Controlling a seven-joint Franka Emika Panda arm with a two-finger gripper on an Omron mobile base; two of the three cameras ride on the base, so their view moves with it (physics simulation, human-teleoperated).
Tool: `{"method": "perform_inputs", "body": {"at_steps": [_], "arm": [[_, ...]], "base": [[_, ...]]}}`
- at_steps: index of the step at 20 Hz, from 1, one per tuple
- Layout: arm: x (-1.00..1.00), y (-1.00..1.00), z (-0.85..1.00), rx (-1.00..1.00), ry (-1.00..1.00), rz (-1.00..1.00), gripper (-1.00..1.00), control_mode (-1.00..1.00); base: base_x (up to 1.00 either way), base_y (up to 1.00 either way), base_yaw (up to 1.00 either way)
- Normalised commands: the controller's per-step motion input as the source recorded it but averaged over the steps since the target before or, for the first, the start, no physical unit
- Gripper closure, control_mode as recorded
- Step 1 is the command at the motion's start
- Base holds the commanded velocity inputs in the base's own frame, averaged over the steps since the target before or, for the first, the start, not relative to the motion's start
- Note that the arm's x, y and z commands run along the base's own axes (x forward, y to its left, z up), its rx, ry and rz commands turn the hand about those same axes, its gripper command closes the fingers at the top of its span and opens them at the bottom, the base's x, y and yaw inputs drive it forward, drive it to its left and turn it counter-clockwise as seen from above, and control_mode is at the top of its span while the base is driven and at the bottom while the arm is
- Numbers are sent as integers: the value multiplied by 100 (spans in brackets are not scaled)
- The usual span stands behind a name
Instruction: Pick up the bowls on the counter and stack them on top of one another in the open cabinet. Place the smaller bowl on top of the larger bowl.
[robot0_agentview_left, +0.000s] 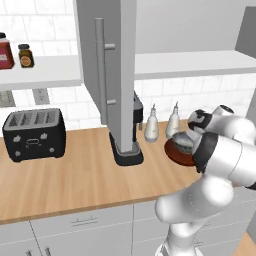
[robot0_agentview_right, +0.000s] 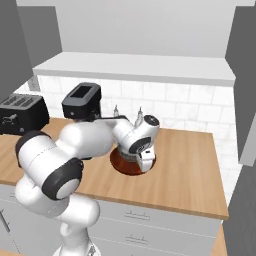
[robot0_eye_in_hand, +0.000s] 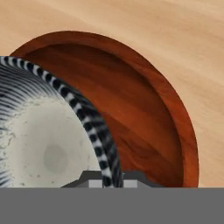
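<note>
Fingers (robot0_eye_in_hand: 95, 180) seemingly pinch the smaller bowl's (robot0_eye_in_hand: 43, 144) rim over the larger bowl (robot0_eye_in_hand: 144, 118).

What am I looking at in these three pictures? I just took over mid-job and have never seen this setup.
This is a simulated kitchen with a white robot arm on a base that can drive. Two pictures come from cameras on the base, behind the arm to its left and right. The third comes from a camera on the hand, looking along the gripper.

On the wooden counter stand a black toaster, two white bottles and a wide brown bowl. The grey cabinet door hangs open above.

In the hand picture the gripper's fingers sit on either side of the rim of the small grey speckled bowl, which is over or inside the brown bowl. I cannot tell whether it is lifted or resting there.
</note>
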Motion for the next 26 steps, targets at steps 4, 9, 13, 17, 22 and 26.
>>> {"method": "perform_inputs", "body": {"at_steps": [4, 9, 13, 17, 22, 26], "arm": [[0, 0, -27, -7, 18, 0, 100, -100], [0, 0, -4, -1, 2, 0, -100, -100], [0, 0, 34, 0, -10, 0, -100, -100], [-27, -17, 64, 8, -7, 0, -100, -100], [-56, -37, 15, 4, 0, 15, -100, -100], [-24, -6, -25, 0, 6, 13, -100, -100]], "base": [[0, 0, 0], [0, 0, 0], [0, 0, 0], [0, 0, 0], [0, 0, 0], [0, 0, 0]]}}
